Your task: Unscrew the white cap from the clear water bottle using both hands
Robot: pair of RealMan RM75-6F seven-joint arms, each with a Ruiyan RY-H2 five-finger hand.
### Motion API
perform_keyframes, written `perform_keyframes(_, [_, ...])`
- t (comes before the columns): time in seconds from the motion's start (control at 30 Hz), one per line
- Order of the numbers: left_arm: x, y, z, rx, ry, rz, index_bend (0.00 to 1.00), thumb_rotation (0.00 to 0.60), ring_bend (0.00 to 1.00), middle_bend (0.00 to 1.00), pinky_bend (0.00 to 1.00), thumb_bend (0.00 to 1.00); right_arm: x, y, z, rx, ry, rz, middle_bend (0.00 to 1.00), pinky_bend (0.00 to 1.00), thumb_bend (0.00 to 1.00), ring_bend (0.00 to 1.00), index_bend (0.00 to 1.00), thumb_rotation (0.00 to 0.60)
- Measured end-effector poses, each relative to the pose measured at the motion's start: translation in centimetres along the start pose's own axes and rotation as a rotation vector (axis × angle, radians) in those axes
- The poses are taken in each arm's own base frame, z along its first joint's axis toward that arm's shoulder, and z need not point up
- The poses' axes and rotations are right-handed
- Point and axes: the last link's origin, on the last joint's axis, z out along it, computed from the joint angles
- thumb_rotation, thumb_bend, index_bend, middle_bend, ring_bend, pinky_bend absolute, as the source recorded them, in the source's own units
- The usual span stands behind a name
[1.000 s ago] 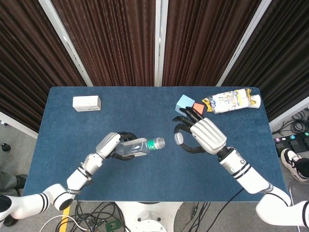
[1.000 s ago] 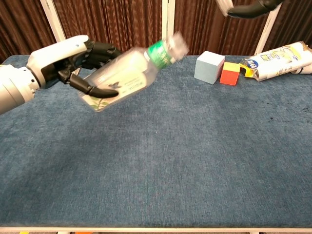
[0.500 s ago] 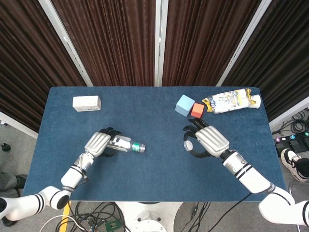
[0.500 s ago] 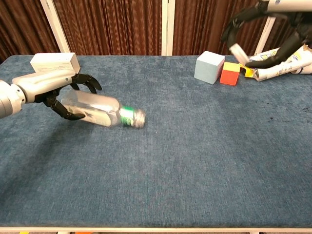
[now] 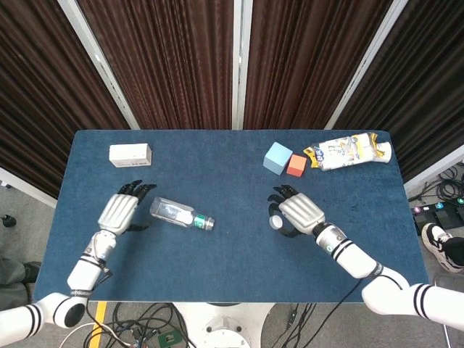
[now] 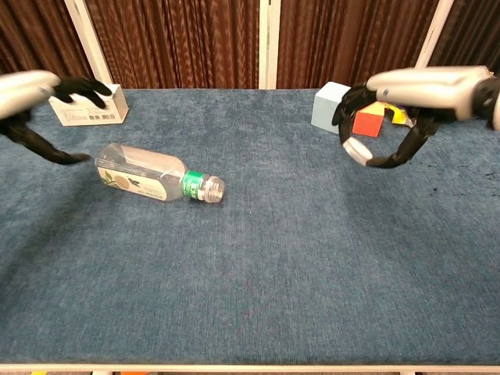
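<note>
The clear water bottle (image 5: 180,214) lies on its side on the blue table (image 5: 232,254), left of the table's middle, its open neck with the green band pointing toward the centre and its base toward the left hand (image 5: 120,212). No cap sits on the neck — the mouth shows bare in the chest view (image 6: 158,174).

The left hand hangs just beside the bottle's base, apart from it, fingers spread and holding nothing. In the chest view it shows at the far left edge (image 6: 35,92), dark fingers splayed above the cloth.

The right hand (image 5: 293,213) is well to the right of the bottle, raised off the table, and it pinches the white cap (image 5: 275,222) between thumb and finger — the chest view shows the cap (image 6: 356,151) clamped at the dark fingertips, with the other fingers stretched out clear of it.

Beyond the bottle, at the table's far left, sits a white box (image 5: 130,155). Far right of the bottle stand a light blue cube (image 5: 278,158) and an orange cube (image 5: 296,165) touching each other, with a snack bag (image 5: 346,152) lying past them
</note>
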Motion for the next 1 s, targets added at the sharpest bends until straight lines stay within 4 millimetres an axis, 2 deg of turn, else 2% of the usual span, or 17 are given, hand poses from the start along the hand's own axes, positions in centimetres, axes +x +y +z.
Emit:
perform_keyframes(0.17, [2.8,-2.5,-2.3,0.056,0.091,0.010,0.14,0.600,0.06,0.17,0.14,0.21,-2.4,0.4,1.9,-0.024,-0.026,-0.045,0.13,0.00,0.33,0.00,0.35,0.600])
perform_keyframes(0.27, [3.6,-3.7,-3.5,0.088,0.104,0.012,0.14,0.600,0.06,0.17,0.14,0.21,-3.6,0.7,2.5,-0.042,-0.038,-0.061,0.12,0.00,0.34,0.00,0.29,0.600])
perform_keyframes(0.33, [3.7,-4.2,-3.9,0.110,0.099,0.005,0.14,0.600,0.06,0.17,0.14,0.21,-4.1,0.9,2.6,-0.057,-0.047,-0.056,0.10,0.00,0.34,0.00,0.19,0.600])
perform_keyframes(0.43, [4.0,-5.4,-4.7,0.165,0.093,-0.001,0.14,0.600,0.06,0.17,0.14,0.21,-4.2,1.4,2.2,-0.072,-0.041,-0.052,0.09,0.00,0.34,0.00,0.05,0.600])
perform_keyframes(0.53, [4.5,-6.7,-5.8,0.211,0.107,0.012,0.14,0.600,0.06,0.17,0.14,0.21,-3.3,2.1,1.3,-0.091,0.001,-0.048,0.09,0.00,0.34,0.00,0.03,0.600])
perform_keyframes(0.63, [5.4,-8.1,-7.1,0.257,0.142,0.041,0.15,0.600,0.06,0.17,0.14,0.21,-1.9,3.4,-0.5,-0.130,0.078,-0.034,0.09,0.00,0.34,0.00,0.03,0.600])
perform_keyframes(0.73, [6.5,-10.1,-8.9,0.313,0.177,0.100,0.17,0.600,0.06,0.17,0.13,0.21,-0.5,5.2,-3.4,-0.188,0.175,-0.009,0.08,0.00,0.34,0.00,0.03,0.600])
perform_keyframes(0.87, [7.6,-12.4,-11.6,0.362,0.197,0.172,0.17,0.600,0.06,0.17,0.11,0.21,0.8,7.5,-8.7,-0.271,0.317,0.025,0.06,0.00,0.34,0.00,0.02,0.600])
perform_keyframes(1.0, [8.3,-13.4,-14.2,0.401,0.204,0.207,0.17,0.600,0.06,0.17,0.08,0.21,0.9,8.8,-14.3,-0.337,0.432,0.053,0.04,0.00,0.35,0.00,0.00,0.600])
